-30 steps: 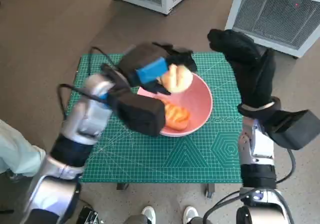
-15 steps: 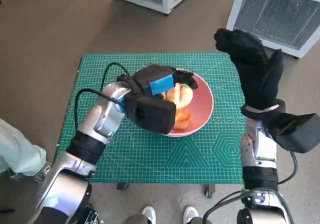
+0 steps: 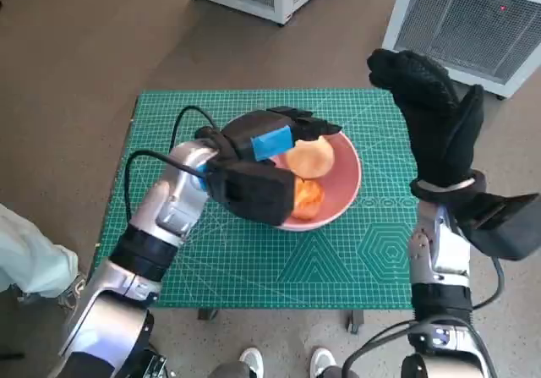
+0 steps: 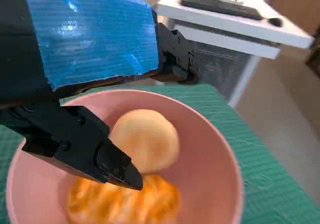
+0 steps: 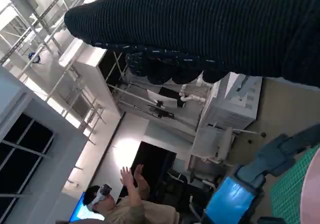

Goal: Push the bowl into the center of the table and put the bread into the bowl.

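The pink bowl (image 3: pixel 317 179) sits near the middle of the green-matted bench (image 3: pixel 254 260), a touch toward one o'clock, and the bread is in it! A round pale bun (image 3: pixel 309 156) rests at the bowl's twelve o'clock side, touching an orange-glazed piece (image 3: pixel 304 196) at six. The left hand (image 3: pixel 270 137), blue tape on its back, hangs over the bowl's ten o'clock rim. In the left wrist view its black fingers (image 4: pixel 95 151) are spread apart and hold nothing; one tip lies right beside the bun, and contact is hard to judge. The bun looks released, so the task reads as all but done.

The right hand (image 3: pixel 427 112) is raised at three o'clock, well apart from the bowl. It seems to carry nothing, but how its fingers lie I cannot tell.

The danger now is the exit. With fingers so close to the bun and low over the rim, a sideways pull could roll the bun out or catch the rim and drag or tip the bowl off centre. Straight up looks safest. The cable (image 3: pixel 165 154) looped by the left forearm might also snag.
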Controlling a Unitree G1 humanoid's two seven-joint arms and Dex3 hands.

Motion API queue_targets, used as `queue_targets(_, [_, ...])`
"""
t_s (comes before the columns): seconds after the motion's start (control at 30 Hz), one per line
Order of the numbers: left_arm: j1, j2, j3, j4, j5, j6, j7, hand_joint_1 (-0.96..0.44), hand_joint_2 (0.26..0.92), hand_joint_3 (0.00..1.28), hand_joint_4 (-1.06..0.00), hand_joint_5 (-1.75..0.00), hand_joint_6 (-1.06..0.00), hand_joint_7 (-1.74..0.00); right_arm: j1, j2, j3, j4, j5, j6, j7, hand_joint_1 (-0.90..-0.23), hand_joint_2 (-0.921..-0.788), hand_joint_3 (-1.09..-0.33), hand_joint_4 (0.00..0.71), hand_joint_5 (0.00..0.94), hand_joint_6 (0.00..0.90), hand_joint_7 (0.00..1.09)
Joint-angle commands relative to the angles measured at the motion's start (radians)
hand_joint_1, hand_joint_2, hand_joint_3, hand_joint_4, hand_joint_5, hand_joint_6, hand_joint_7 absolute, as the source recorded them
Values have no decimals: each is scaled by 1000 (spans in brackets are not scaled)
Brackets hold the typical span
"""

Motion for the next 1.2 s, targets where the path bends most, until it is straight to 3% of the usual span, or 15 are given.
queue_targets(0.03, [21, 29, 115, -61, -158, -4, -61, -130, 782, 0, -4, 0, -188, -1, 12, -1, 6, -2, -8, 14, -13, -695, -921, -674, 249, 0, 162, 391])
queue_targets(0.27, [63, 26, 264, -108, -355, -38, -71, -268, 776, 1, 1, 1, -167, -1, -1, 2, 12, 1, -5, 22, -12, -685, -921, -681, 240, 0, 156, 385])
queue_targets(0.47, [125, -18, 364, -204, -478, -43, -5, -427, 828, 25, -1, 0, -130, 0, -11, 6, 21, -12, -17, 25, -24, -675, -921, -686, 237, 0, 153, 384])
queue_targets(0.67, [192, -61, 441, -213, -565, -101, 51, -556, 902, 59, -5, -2, -111, 0, -31, 1, 34, -9, -73, -1, -69, -667, -921, -694, 229, 0, 147, 384])
queue_targets(0.9, [239, -99, 469, -150, -533, -248, 136, -731, 920, 239, -3, 0, -110, -1, -47, 1, 44, 6, -115, -8, -115, -657, -921, -713, 224, 0, 143, 387])
queue_targets(1.2, [264, -121, 478, -112, -546, -293, 182, -733, 921, 318, -24, -11, -104, -2, -57, 1, 52, 7, -135, -3, -141, -666, -921, -717, 224, 1, 139, 389])
